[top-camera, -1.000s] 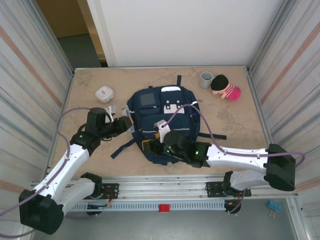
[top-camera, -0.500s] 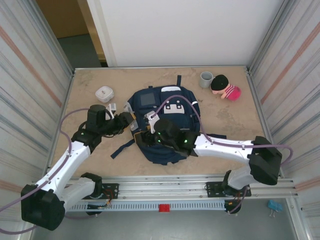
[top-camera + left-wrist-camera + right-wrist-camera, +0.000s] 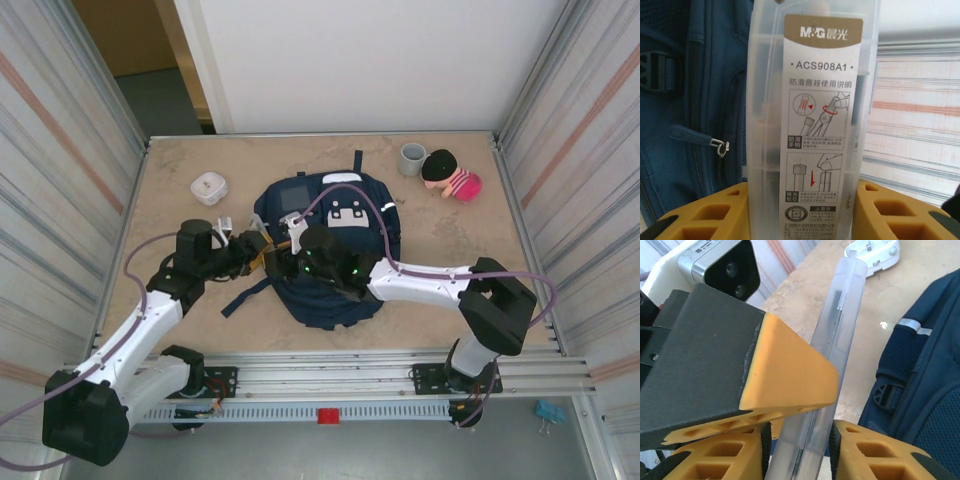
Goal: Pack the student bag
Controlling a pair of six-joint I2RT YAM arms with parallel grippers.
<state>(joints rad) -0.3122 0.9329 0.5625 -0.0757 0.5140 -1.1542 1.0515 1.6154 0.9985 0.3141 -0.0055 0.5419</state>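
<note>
**one gripper holding a clear case and the other closing on it at the backpack's left edge**

the large navy blue fabric backpack (image 3: 338, 305) is lying flat in the middle of the tan tabletop (image 3: 460, 235), front panel facing up, with its white patch and grey square panel toward the far end. the left gripper (image 3: 252, 248) is reaching in from the left and clamping a long translucent plastic case (image 3: 810, 125) with a printed instruction label between its yellow fingers (image 3: 705, 212). the case is standing up out of that grip just beside the backpack's side, where a metal zip puller (image 3: 720, 145) is hanging. the right gripper (image 3: 800, 450) is coming across the backpack from the right and closing on the same case by its thin edge, its two yellow fingers sitting on either side. one black and yellow finger of the left gripper is pressing on the case just above them. a small white lidded box (image 3: 208, 187) is sitting on the table beyond the left arm. a grey cup (image 3: 412, 158) and a pink plush doll with black hair (image 3: 450, 177) are resting near the far right corner.
</note>
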